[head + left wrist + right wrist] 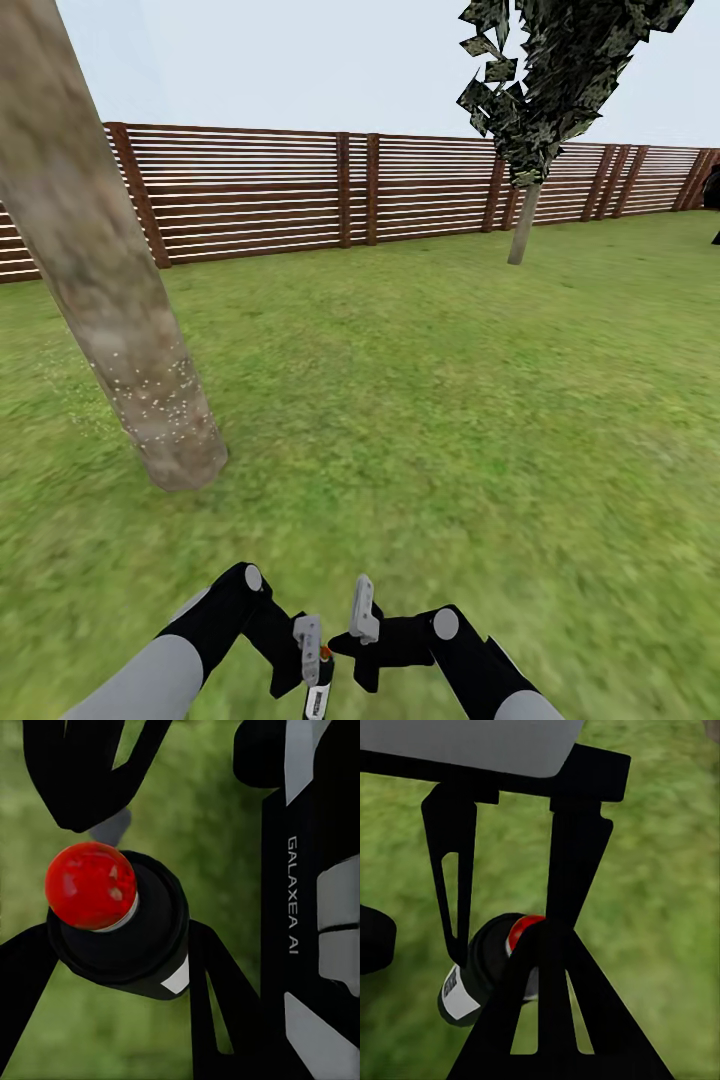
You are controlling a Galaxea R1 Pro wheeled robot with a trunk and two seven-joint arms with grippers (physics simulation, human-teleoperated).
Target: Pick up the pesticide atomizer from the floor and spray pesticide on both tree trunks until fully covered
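While both my arms hang low in front of me over the grass (430, 400), the pesticide atomizer (318, 683) sits between my two grippers, close to my body at the bottom of the head view. From the head view I can make out only a small orange-red dot and a pale strip of it, tucked against my left gripper (312, 665).

From my left wrist, the atomizer (120, 922) lies right between my black fingers (206, 997): a dark round body with a glossy red cap facing the camera and a white label patch on its side. My fingers sit close against its sides, so my left gripper looks clamped on it. Beside it stands the dark housing of my other arm, lettered in white.

From my right wrist, the same atomizer (487, 975) shows beyond my right gripper (502, 945), its dark body tilted, its red top partly hidden behind one finger (559, 967). My right fingers are closed together; whether they touch the atomizer I cannot tell.

One tree (110, 300) leans up just ahead on my left, its thick mottled trunk speckled with small white dots near the base. Well away, near the slatted wooden fence (300, 190), stands a thin-stemmed dark-leaved tree (525, 215).
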